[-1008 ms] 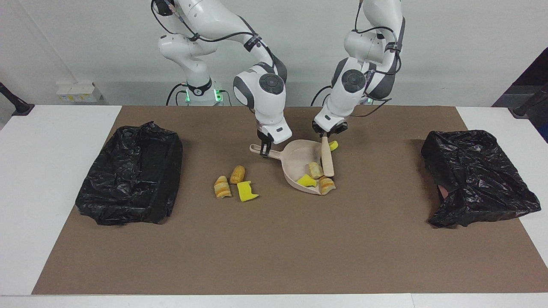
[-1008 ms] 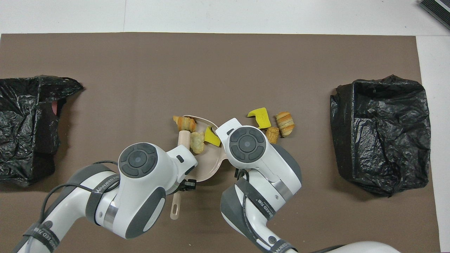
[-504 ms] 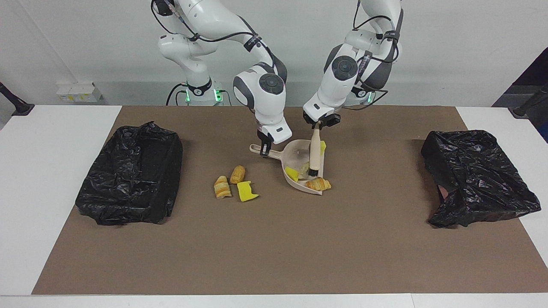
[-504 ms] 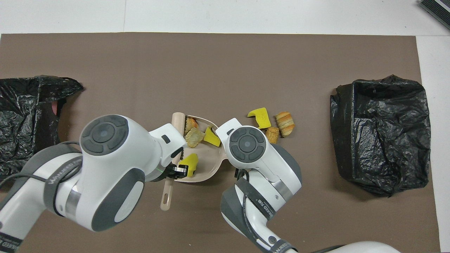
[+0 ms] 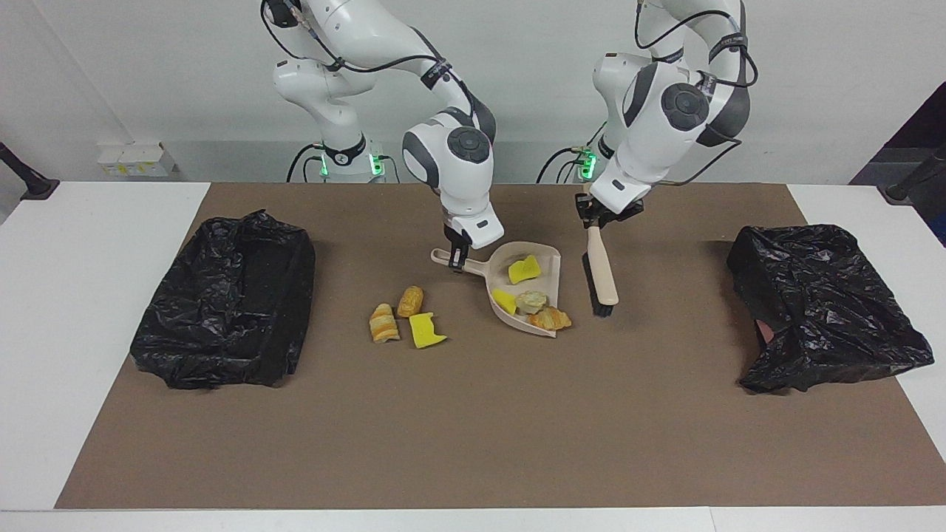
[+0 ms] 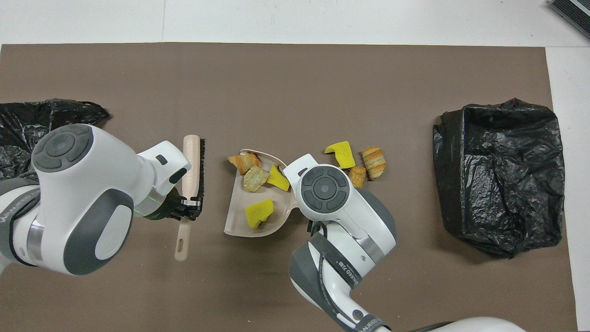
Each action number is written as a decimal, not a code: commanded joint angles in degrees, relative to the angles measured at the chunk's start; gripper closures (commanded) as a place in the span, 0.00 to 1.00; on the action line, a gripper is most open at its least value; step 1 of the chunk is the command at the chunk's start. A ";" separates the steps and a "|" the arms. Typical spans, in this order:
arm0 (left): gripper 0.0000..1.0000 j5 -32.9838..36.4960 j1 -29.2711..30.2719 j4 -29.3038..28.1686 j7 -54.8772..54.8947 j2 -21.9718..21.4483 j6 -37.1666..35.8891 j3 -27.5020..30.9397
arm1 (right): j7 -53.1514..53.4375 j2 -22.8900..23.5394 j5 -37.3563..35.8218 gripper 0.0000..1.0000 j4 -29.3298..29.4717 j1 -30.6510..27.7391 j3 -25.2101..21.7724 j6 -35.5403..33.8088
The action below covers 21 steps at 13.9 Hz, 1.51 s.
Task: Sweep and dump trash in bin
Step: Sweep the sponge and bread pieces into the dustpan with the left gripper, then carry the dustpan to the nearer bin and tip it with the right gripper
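The beige dustpan (image 5: 545, 278) lies on the brown mat, and my right gripper (image 5: 457, 258) is shut on its handle. In the pan are two yellow sponge bits (image 5: 524, 269) and a tan lump (image 5: 531, 301); a croissant-like lump (image 5: 549, 318) sits at its lip. Three trash chunks (image 5: 410, 314) lie loose on the mat toward the right arm's end. My left gripper (image 5: 596, 219) is shut on the brush (image 5: 600, 273), held beside the pan toward the left arm's end, bristles raised above the mat. In the overhead view the pan (image 6: 237, 213), brush (image 6: 190, 166) and loose chunks (image 6: 357, 162) show; the right gripper is hidden under its wrist.
A bin lined with a black bag (image 5: 222, 299) stands open at the right arm's end of the mat. A second black bag (image 5: 820, 303) lies at the left arm's end. Both show in the overhead view (image 6: 500, 175) (image 6: 27, 133).
My left gripper has lifted the brush out of the dustpan and over the mat toward the left arm's end. One more yellow bit now lies in the pan. The right arm and pan have not moved.
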 commanded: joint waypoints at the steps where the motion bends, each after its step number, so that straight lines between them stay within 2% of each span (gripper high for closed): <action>1: 1.00 0.22 1.68 -2.62 4.17 3.36 5.90 -0.51 | -0.27 -5.08 0.40 1.00 1.23 -1.76 -1.45 -5.03; 4: 1.00 1.36 2.74 -6.66 6.37 3.63 10.32 -0.51 | -6.24 -11.58 7.77 1.00 2.91 -1.77 -9.96 -11.10; 7: 1.00 1.36 1.25 -8.33 2.27 2.67 10.32 -0.77 | -13.36 -17.48 8.40 1.00 3.61 -1.77 -20.42 -17.34; 10: 1.00 1.36 -4.10 -13.16 -5.91 -0.93 11.63 -1.03 | -22.75 -20.03 7.62 1.00 3.87 -1.68 -30.44 -19.98; 11: 1.00 1.36 -6.73 -14.83 -9.33 -1.99 12.77 -1.12 | -25.91 -20.30 7.35 1.00 3.87 -1.77 -35.26 -21.82; 13: 1.00 1.36 -11.39 -17.65 -17.06 -4.09 14.97 -1.21 | -36.52 -20.57 6.74 1.00 3.52 -1.85 -42.92 -22.63; 14: 1.00 1.36 -13.15 -18.70 -19.18 -5.06 15.32 -1.21 | -40.23 -20.74 3.86 1.00 3.35 -2.03 -45.56 -22.37; 17: 1.00 1.36 -19.74 -24.32 -28.58 -9.45 19.97 -1.30 | -44.30 -22.24 -7.56 1.00 2.20 -2.03 -49.45 -21.84; 19: 1.00 1.36 -22.21 -26.35 -30.19 -9.65 22.35 -1.38 | -46.41 -21.80 -14.23 1.00 1.94 -2.21 -50.07 -20.36; 21: 1.00 1.36 -23.27 -29.42 -30.45 -9.20 28.31 -1.39 | -47.12 -22.06 -18.82 1.00 0.10 -2.12 -50.34 -17.37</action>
